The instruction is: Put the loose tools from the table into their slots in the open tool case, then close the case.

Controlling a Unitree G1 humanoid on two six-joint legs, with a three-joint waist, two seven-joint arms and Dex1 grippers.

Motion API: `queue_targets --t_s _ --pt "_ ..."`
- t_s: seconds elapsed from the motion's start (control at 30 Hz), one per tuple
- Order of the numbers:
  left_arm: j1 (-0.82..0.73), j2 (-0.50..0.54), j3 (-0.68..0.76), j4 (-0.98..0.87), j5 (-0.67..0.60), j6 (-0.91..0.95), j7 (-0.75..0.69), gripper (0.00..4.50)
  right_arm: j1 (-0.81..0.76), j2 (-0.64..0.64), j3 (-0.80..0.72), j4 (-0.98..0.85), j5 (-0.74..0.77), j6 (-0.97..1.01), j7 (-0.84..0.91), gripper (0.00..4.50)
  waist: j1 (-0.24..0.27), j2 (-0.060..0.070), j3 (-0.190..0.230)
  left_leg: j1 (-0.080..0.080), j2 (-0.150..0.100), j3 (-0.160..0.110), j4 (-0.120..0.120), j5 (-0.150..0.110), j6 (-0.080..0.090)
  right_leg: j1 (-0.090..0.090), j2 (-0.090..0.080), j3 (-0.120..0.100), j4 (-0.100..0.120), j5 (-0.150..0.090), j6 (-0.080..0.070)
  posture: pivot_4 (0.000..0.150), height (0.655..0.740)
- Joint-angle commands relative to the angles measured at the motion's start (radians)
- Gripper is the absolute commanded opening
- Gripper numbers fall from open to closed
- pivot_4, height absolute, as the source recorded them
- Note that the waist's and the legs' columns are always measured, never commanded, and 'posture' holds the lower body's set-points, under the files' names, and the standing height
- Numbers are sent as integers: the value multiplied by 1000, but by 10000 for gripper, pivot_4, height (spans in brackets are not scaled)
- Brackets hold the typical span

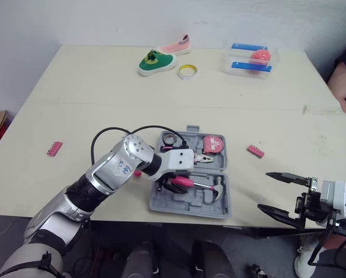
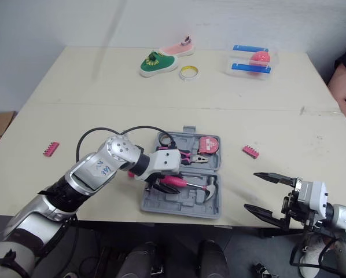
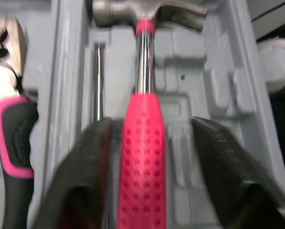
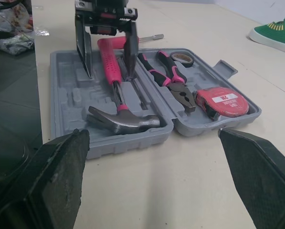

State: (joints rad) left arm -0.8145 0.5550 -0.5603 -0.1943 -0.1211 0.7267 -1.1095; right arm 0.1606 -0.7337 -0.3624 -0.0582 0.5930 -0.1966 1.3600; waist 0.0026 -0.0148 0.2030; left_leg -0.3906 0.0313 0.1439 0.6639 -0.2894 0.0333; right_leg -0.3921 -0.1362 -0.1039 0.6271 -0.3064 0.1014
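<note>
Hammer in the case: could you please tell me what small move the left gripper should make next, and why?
Probably lift the left gripper straight up: the hammer already lies in the tool case, and the open fingers straddle its handle without gripping.

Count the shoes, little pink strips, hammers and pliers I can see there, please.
Shoes: 2, green shoe and pink shoe
Pink strips: 2, left pink strip and right pink strip
Hammers: 1, hammer
Pliers: 1, pliers
Total: 6
</note>
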Motion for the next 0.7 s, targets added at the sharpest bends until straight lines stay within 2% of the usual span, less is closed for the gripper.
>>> queue_targets --t_s 0.03,0.1,0.23,0.33,0.5,0.57,0.7 --pt "-7 1 109 -73 -96 -17 -46 36709 -7 5 -13 -20 14 -14 -1 45000 0 0 0 0 0 0 0 0 0 0 0 0 0 0 0 1500 7400" --pt "24 -8 163 -78 -141 -64 -58 36709 -9 4 -9 -19 12 -14 1 45000 -1 0 0 0 0 0 0 0 0 0 0 0 0 0 0 1500 7400" --pt "109 -68 243 -22 -154 -225 4 36709 -16 3 -5 -22 10 -8 -3 45000 -2 0 0 1 0 0 0 0 0 1 0 0 0 0 0 1500 7400" --pt "203 -119 293 -4 -191 -289 31 27749 -22 3 0 -28 9 1 -10 45000 -1 0 0 1 0 0 0 0 0 1 0 0 0 0 0 1500 7400" --pt "301 -141 259 34 -142 -301 94 4056 -30 -1 5 -34 7 14 -21 45000 -1 0 0 1 0 0 1 0 0 1 0 -1 1 0 0 1500 7400" --pt "321 -138 245 41 -125 -303 104 356 -32 -2 6 -37 5 18 -27 45000 -1 0 0 1 0 0 1 0 0 1 0 -1 0 0 0 1500 7400" --pt "336 -125 223 105 -66 -351 127 356 -40 1 7 -42 3 22 -36 45000 3 1 0 1 -1 0 1 -1 1 1 -5 -1 0 0 0 1500 7400"
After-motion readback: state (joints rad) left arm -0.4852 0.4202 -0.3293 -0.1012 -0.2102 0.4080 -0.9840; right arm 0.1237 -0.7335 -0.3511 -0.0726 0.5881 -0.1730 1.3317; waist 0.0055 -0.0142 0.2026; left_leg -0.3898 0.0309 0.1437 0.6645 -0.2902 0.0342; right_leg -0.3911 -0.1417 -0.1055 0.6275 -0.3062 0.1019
